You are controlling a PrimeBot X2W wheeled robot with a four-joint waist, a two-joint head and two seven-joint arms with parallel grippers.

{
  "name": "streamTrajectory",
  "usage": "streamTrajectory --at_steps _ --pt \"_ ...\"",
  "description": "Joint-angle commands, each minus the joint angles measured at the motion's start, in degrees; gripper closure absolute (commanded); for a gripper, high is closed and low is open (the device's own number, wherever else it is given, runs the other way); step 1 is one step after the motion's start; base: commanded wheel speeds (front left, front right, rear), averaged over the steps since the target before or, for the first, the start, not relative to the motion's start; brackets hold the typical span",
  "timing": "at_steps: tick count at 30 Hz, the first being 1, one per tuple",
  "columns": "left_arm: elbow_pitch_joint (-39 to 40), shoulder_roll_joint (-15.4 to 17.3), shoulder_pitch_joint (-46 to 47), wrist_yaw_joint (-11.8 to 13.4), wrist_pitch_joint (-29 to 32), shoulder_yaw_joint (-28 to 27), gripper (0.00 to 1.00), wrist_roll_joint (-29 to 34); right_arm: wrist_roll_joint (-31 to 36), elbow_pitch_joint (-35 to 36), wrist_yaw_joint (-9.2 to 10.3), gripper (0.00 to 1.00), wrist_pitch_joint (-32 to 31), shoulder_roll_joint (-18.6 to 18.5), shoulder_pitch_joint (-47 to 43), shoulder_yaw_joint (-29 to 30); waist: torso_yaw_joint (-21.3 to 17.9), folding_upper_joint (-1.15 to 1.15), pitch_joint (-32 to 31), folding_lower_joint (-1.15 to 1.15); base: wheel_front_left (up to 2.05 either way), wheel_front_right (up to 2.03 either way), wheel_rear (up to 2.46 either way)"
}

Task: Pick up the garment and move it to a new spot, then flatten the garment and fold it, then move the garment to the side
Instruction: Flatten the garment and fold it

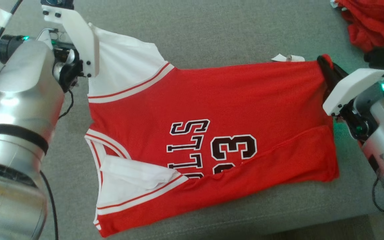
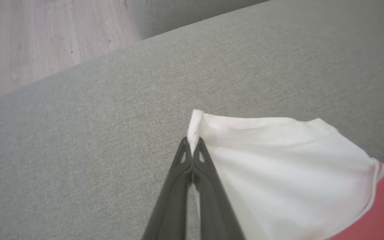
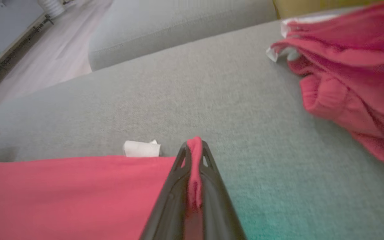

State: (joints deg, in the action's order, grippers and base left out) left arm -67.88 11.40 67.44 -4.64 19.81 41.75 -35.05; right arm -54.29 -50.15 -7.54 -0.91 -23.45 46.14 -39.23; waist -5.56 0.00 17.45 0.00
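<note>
Now, jersey [image 1: 212, 110]: red and white, spread flat on the grey couch [image 1: 212, 30], its near long edge folded over the black number.
Left tool [image 2: 192, 146]: clenched on the jersey's white shoulder corner, at the jersey's far left end.
Right tool [image 3: 194, 150]: clenched on a pinch of red hem, at the jersey's far right corner.
White tag [image 3: 142, 149]: on the couch, touching the jersey's far edge, just beside the Right tool.
Red pile [image 1: 375, 23]: crumpled cloth, beyond the jersey's right end, apart from it.
</note>
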Motion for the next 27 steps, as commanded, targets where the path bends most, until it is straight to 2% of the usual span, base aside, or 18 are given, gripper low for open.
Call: streamTrajectory --at_steps 1,7,14,27 --pt "1.01 1.87 2.84 -0.23 -1.01 -1.62 1.00 -0.30 -0.04 1.19 0.05 1.00 1.42 -0.45 1.20 -0.70 0.31 0.00 -0.95 0.00 0.00 0.00 0.00" --pt "2.64 2.12 0.40 -2.47 -1.53 1.23 1.00 -0.11 -1.22 1.30 0.05 1.00 4.43 -1.10 -0.52 -3.11 0.88 0.00 -4.72 0.00 0.00 0.00 0.00" --pt "8.80 4.10 -4.15 -2.81 0.56 5.14 1.00 -2.45 -2.04 -0.67 0.05 1.00 5.85 -1.85 -2.77 -5.49 2.18 0.00 -8.36 0.00 0.00 0.00 0.00" --pt "34.72 15.39 -13.76 -2.84 11.86 12.60 1.00 -14.71 -2.63 -3.21 0.05 1.00 8.01 -3.97 -6.39 -11.91 6.34 0.00 -13.48 0.00 0.00 0.00 0.00"
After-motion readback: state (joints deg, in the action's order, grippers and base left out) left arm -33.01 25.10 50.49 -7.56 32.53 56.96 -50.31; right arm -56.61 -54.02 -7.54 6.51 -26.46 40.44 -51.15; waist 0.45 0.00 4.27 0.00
